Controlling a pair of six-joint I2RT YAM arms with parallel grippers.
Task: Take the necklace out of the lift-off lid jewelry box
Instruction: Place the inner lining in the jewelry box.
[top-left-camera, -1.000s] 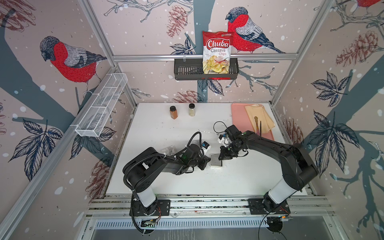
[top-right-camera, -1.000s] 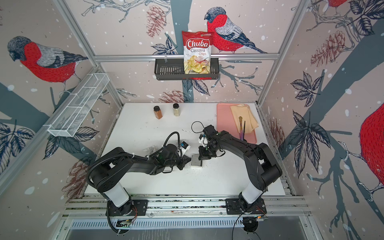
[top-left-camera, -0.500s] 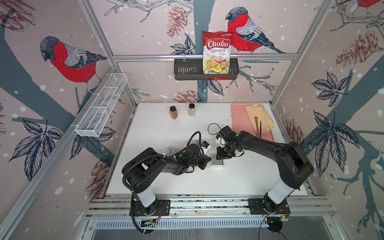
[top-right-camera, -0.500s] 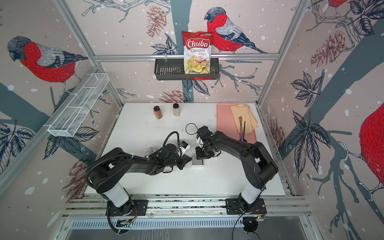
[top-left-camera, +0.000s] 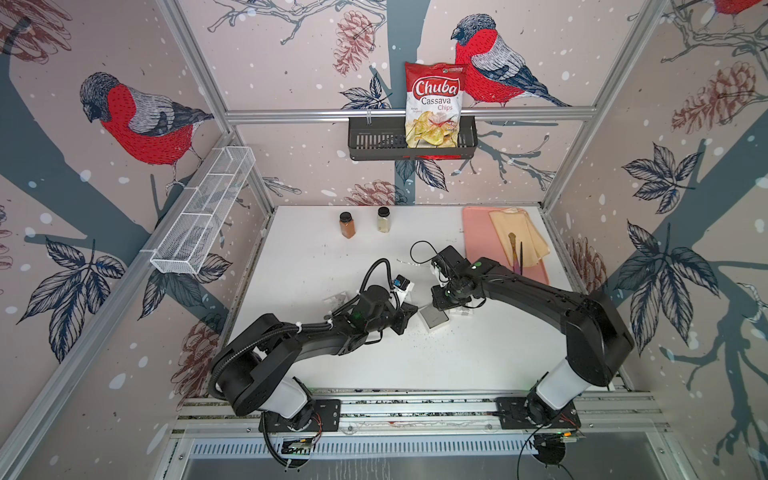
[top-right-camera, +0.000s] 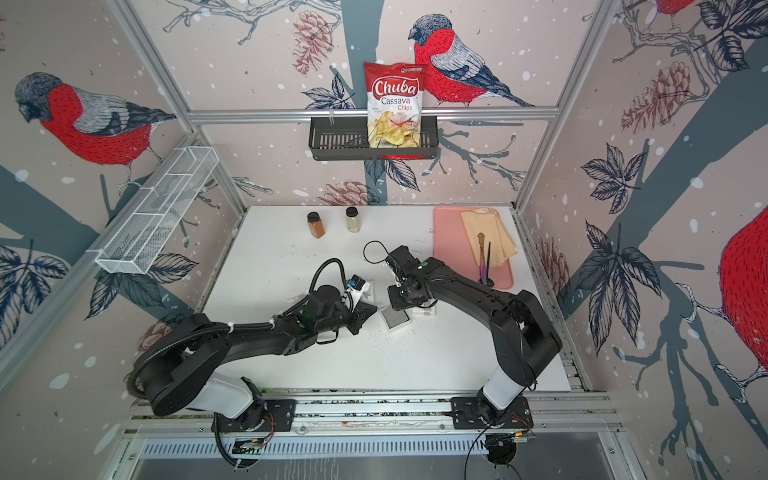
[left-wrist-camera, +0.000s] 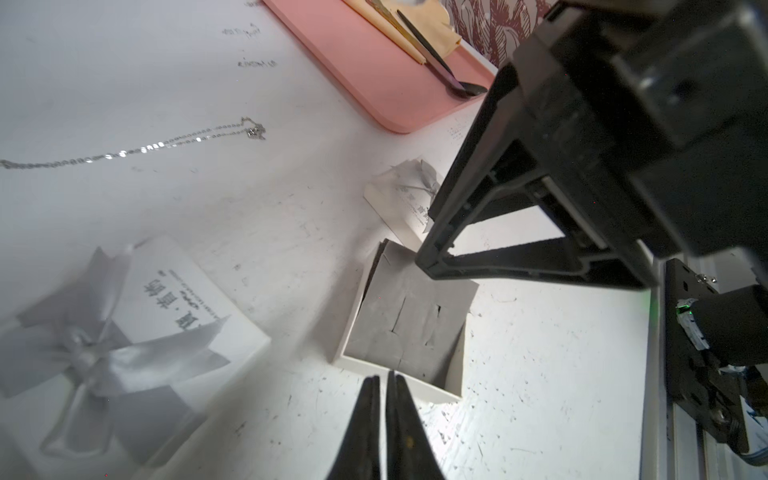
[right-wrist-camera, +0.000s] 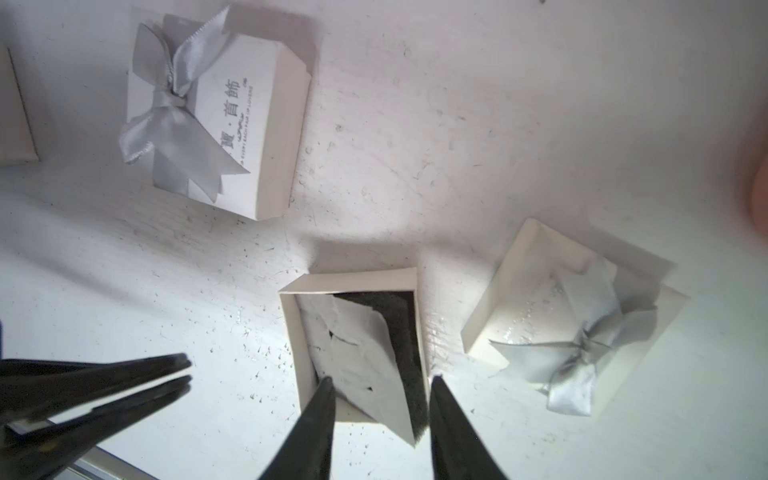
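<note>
Top view: arms converge on open jewelry box (top-left-camera: 433, 319). Left wrist: left gripper (left-wrist-camera: 383, 378) near-shut, empty; necklace (left-wrist-camera: 137, 147) on table (left-wrist-camera: 124, 62) well beyond its tips. Right wrist: right gripper (right-wrist-camera: 380, 386), just parted, empty over vacated box; removal looks done

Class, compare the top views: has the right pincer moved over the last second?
Yes, slightly: in a top view the right pincer has shifted toward the back of the table, still above the open box.

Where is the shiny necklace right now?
In the left wrist view, the thin silver chain necklace lies on the white table, outside the open white jewelry box and apart from the pink tray.
</note>
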